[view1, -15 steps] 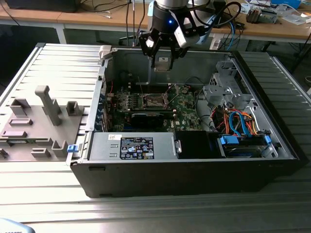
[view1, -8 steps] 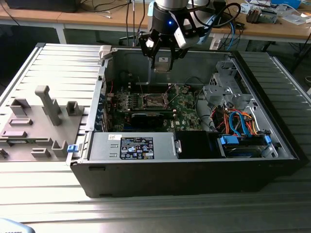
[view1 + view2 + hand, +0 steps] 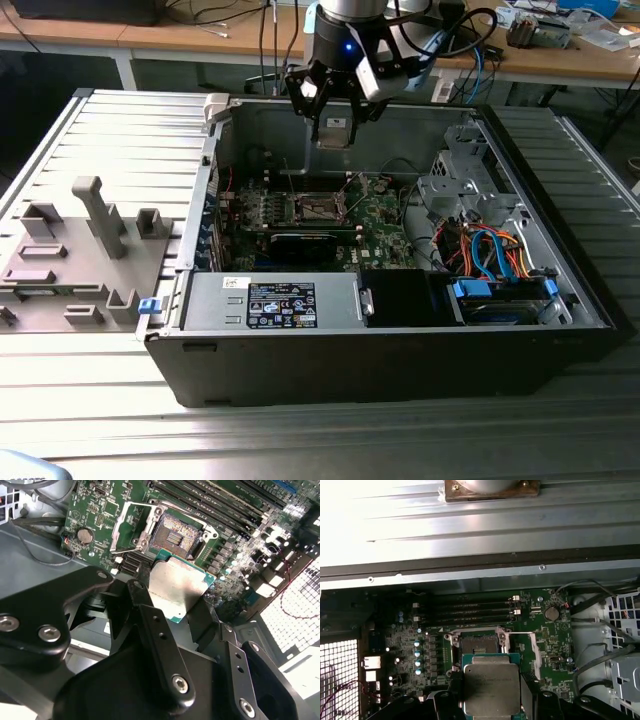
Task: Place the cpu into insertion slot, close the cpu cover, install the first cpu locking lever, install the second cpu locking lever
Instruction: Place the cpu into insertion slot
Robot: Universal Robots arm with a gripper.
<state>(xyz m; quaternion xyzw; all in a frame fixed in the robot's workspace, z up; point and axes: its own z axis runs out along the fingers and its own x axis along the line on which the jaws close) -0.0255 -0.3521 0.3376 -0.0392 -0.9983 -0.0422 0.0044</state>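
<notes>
Inside the open computer case [image 3: 400, 370], the gripper [image 3: 333, 135] clamps the cpu [image 3: 491, 687]; in the exterior view, the insertion slot [image 3: 318, 207] sits at its six o'clock.

Exterior view: case [image 3: 400, 350] on table [image 3: 300, 440], fixture tray [image 3: 70, 250] at its 9 o'clock. Insertion slot [image 3: 318, 207] in motherboard [image 3: 385, 225] inside case. Gripper [image 3: 333, 140] above, at slot's 12 o'clock, cpu [image 3: 177, 587] between its fingers. Drive cage [image 3: 460, 175] at slot's 3 o'clock.

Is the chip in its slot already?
No, the end effector holds the cpu above the empty slot.
</notes>
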